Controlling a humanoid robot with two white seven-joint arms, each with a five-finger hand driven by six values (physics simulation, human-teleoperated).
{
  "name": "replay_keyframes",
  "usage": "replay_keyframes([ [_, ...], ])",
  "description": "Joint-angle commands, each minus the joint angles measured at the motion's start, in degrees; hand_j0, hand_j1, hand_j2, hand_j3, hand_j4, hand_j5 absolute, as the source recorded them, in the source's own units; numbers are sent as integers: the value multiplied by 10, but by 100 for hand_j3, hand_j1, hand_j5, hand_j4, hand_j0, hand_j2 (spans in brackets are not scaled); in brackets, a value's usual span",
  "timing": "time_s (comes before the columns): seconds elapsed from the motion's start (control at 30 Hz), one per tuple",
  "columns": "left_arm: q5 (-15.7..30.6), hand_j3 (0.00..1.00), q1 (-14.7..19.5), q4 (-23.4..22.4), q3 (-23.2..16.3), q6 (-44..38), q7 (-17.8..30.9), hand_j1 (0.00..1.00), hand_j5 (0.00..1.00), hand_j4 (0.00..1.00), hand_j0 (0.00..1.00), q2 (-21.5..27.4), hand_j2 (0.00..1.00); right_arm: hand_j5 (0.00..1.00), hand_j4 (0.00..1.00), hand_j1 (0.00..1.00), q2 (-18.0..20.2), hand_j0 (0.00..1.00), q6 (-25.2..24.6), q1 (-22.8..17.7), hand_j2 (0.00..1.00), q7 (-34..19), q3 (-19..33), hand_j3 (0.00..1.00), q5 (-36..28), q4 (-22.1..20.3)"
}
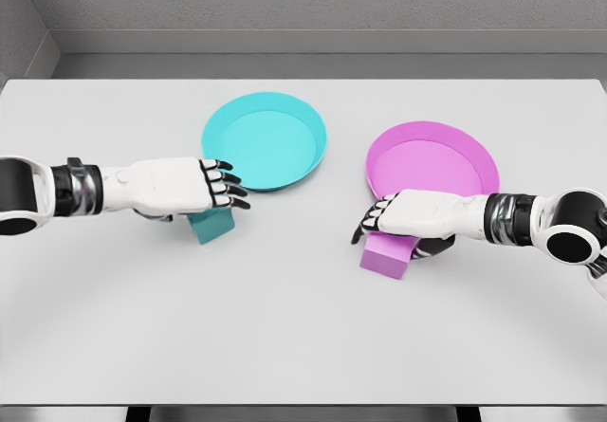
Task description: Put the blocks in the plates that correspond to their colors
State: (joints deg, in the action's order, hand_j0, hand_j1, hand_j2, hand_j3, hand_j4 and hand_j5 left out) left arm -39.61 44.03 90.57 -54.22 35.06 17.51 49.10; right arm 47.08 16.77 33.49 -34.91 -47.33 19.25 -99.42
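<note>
A teal block (212,224) lies on the white table just in front of the teal plate (265,141). My left hand (216,200) is on top of it, fingers curled down over its upper edge and thumb tucked behind, so most of the block is hidden. A pink block (383,256) lies at the near rim of the pink plate (432,166). My right hand (381,227) covers its top, with the fingers bent over its left side and the thumb behind it. Both plates hold nothing.
The white table (285,327) stretches wide in front of both hands. The two plates sit side by side in the middle, a narrow gap between them. A grey wall runs behind the table's far edge.
</note>
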Motion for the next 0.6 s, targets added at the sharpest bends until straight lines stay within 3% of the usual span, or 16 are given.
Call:
replay_keyframes([
  [0.0, -1, 100, 2, -6, -16, -1, 0, 100, 100, 100, 100, -6, 100, 64, 64, 64, 0, 64, 1, 0, 64, -1, 0, 64, 0, -2],
  [0.3, -4, 100, 7, -8, -19, -1, 1, 100, 100, 100, 100, -10, 100, 60, 60, 60, -1, 60, 4, 4, 60, -1, 0, 60, 1, -5],
  [0.37, -7, 100, 7, -8, -19, -1, 35, 100, 100, 100, 100, -10, 100, 59, 59, 59, -2, 59, 4, 4, 59, -1, 2, 59, 1, -6],
  [0.53, -6, 88, 7, -8, -19, -1, 46, 88, 88, 88, 88, -10, 88, 59, 59, 59, -19, 59, 0, 18, 59, -1, 5, 59, 1, -10],
  [0.57, -6, 81, 7, -8, -19, -1, 46, 81, 81, 81, 81, -10, 81, 59, 59, 59, -20, 59, -1, 24, 59, -1, 5, 59, 1, -9],
])
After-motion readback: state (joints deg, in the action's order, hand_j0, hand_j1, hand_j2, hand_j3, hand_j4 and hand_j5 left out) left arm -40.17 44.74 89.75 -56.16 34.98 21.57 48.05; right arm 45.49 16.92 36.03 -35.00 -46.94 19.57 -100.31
